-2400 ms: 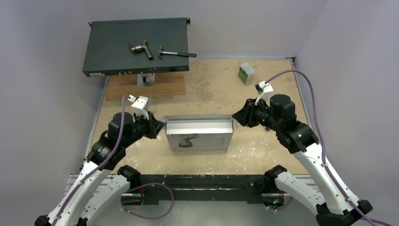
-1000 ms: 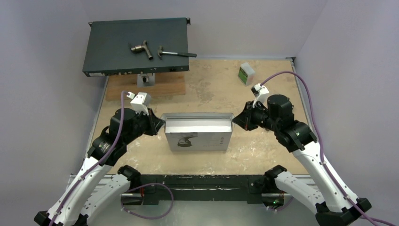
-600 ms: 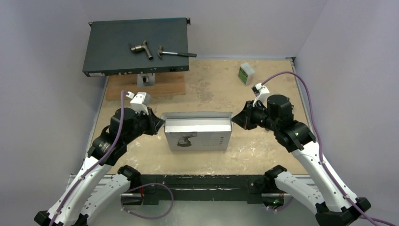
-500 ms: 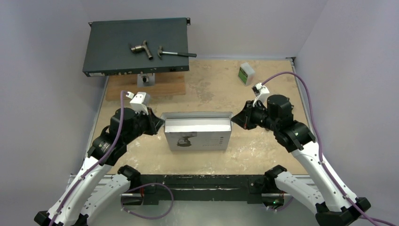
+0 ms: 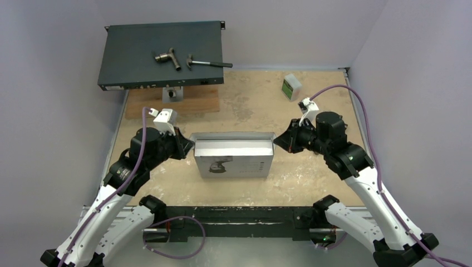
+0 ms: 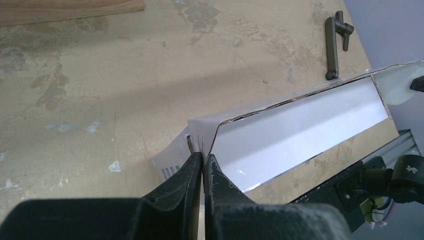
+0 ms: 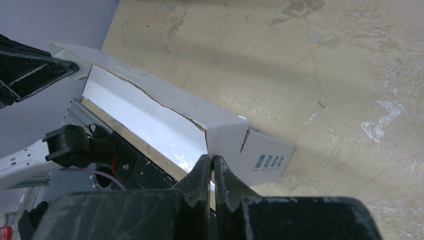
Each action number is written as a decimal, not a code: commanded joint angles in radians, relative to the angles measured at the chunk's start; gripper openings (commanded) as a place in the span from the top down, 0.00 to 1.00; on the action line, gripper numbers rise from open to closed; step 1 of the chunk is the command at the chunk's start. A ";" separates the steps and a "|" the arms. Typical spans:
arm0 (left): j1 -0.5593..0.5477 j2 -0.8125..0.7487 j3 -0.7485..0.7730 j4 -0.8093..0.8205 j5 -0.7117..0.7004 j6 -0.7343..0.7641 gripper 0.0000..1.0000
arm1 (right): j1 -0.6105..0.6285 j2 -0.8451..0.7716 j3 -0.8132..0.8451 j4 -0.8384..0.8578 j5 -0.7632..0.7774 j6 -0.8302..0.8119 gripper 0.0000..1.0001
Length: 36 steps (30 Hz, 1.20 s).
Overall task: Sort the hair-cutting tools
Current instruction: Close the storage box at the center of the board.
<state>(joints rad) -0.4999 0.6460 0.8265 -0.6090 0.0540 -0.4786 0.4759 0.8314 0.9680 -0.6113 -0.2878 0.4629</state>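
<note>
A white cardboard box (image 5: 234, 166) with a clipper printed on its near face lies in the middle of the table. Its long white upper panel (image 5: 234, 147) is held at both ends. My left gripper (image 5: 192, 146) is shut on the box's left end flap, as the left wrist view (image 6: 202, 157) shows. My right gripper (image 5: 276, 142) is shut on the right end flap, as the right wrist view (image 7: 211, 159) shows. The box also shows in the left wrist view (image 6: 300, 132) and the right wrist view (image 7: 150, 107). The clipper and the black comb attachments are out of sight.
A dark flat case (image 5: 139, 61) stands raised at the far left with a pipe fitting (image 5: 167, 57) and a hammer (image 5: 209, 64) on it. A wooden board (image 5: 172, 104) lies under it. A small white-green box (image 5: 291, 87) sits far right. A dark T-shaped handle (image 6: 332, 40) lies beyond the box.
Both grippers have barely moved, and the box's panel stands about as high as before. Over the last half second nothing visibly moves.
</note>
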 commanded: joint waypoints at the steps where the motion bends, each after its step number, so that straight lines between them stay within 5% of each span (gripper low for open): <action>1: -0.003 -0.011 0.018 0.077 0.005 0.001 1.00 | -0.002 0.013 0.057 -0.011 -0.030 -0.004 1.00; 36: -0.003 0.008 0.093 0.048 0.034 -0.113 1.00 | -0.002 -0.033 -0.084 0.001 0.015 -0.043 1.00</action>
<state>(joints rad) -0.4999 0.6533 0.8391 -0.6174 0.0586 -0.5240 0.4759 0.7979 0.8993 -0.5678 -0.2867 0.4469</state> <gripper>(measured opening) 0.036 0.008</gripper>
